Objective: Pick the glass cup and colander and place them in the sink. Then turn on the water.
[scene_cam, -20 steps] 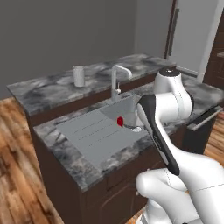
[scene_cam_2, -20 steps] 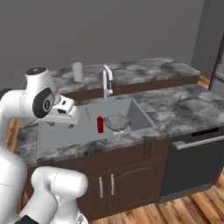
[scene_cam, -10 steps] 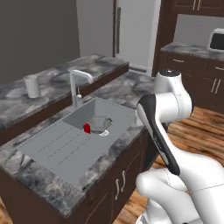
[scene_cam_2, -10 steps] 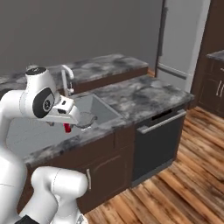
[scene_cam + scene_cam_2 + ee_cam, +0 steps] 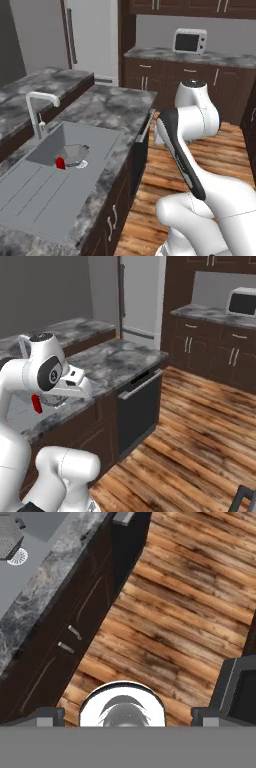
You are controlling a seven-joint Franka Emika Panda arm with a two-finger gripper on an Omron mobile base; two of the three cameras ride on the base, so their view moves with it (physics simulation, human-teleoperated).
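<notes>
The colander (image 5: 73, 153) rests in the basin of the sink (image 5: 30, 192), over the drain; the hand view catches it at the top left corner (image 5: 8, 538). The pale faucet (image 5: 38, 112) arches over the basin, and no water falls from its spout. The glass cup is out of view. My gripper (image 5: 127, 714) is open with nothing between its fingertips (image 5: 47, 715). It points down at the wooden floor in front of the counter's dark cabinet, well away from the sink.
A small red cylinder (image 5: 60, 162) stands beside the colander in the basin. A dark dishwasher front (image 5: 138, 406) sits under the marble counter (image 5: 107, 107). A fridge (image 5: 92, 40) and a microwave (image 5: 190, 40) stand at the back. Open wooden floor (image 5: 200, 431) lies to the right.
The whole scene has slid left in both base views, so the cameras have swung right. The glass cup on the back counter has left the picture. The gripper stays open.
</notes>
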